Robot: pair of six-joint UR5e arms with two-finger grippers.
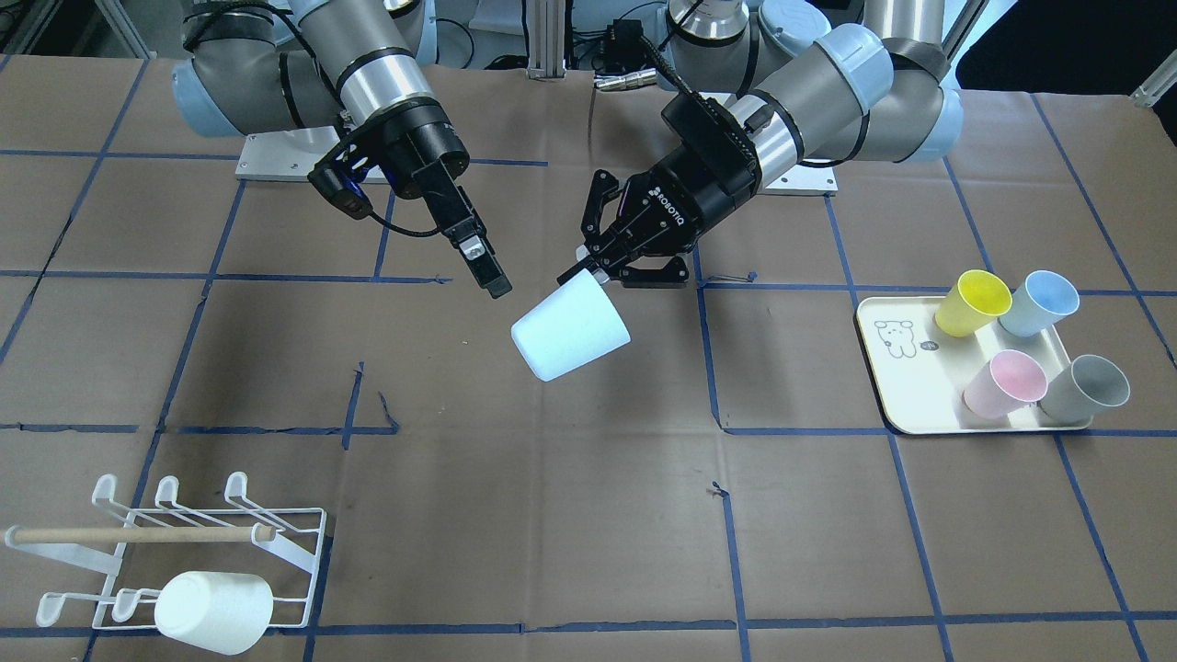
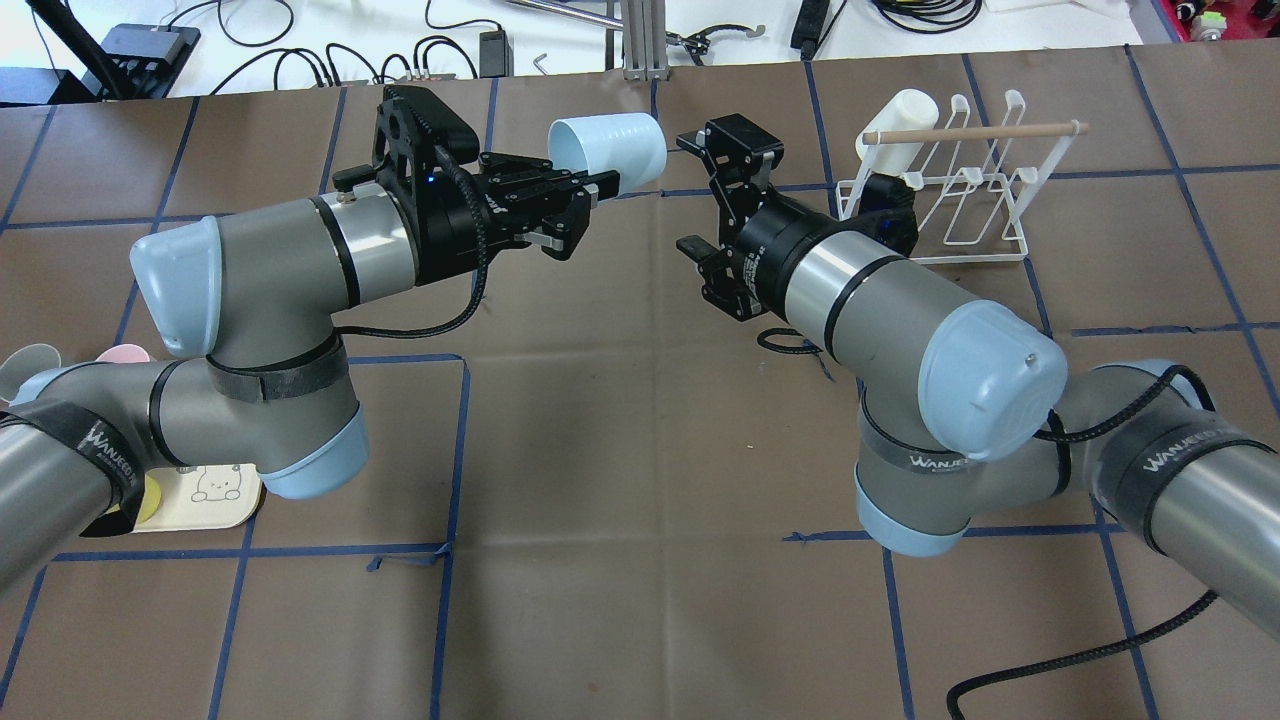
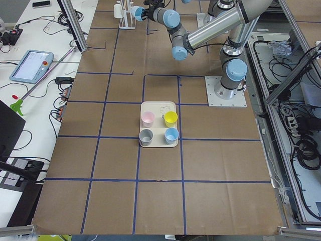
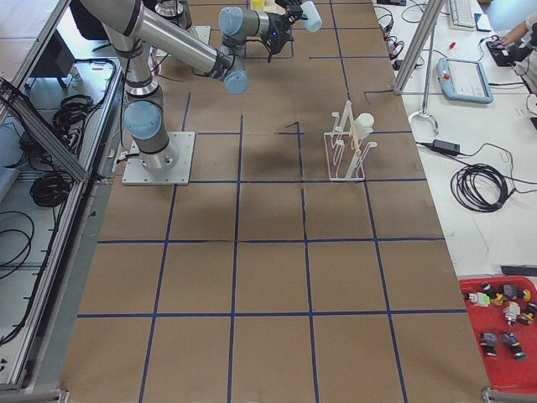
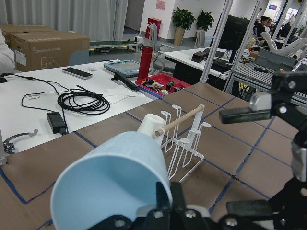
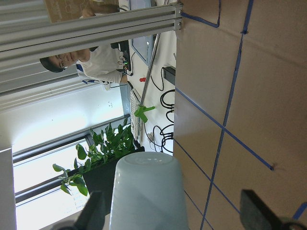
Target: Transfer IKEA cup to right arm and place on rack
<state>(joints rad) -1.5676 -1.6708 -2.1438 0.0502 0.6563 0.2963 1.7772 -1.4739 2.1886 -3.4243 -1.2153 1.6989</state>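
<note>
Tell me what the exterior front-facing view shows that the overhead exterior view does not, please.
Front-facing only: the whole cream tray with four cups, yellow, blue, pink and grey. Overhead only: the white bench with cables beyond the table; the left arm hides most of the tray there. Both: the left tool shut on the pale blue cup, the open right tool beside it, and the rack bearing a white cup.

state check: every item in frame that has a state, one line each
left gripper: shut on IKEA cup
IKEA cup: held off the table, tipped sideways
right gripper: open, empty
white cup: hung on rack
rack: upright on table
yellow cup, light-blue cup, pink cup, grey cup: upright on tray
</note>
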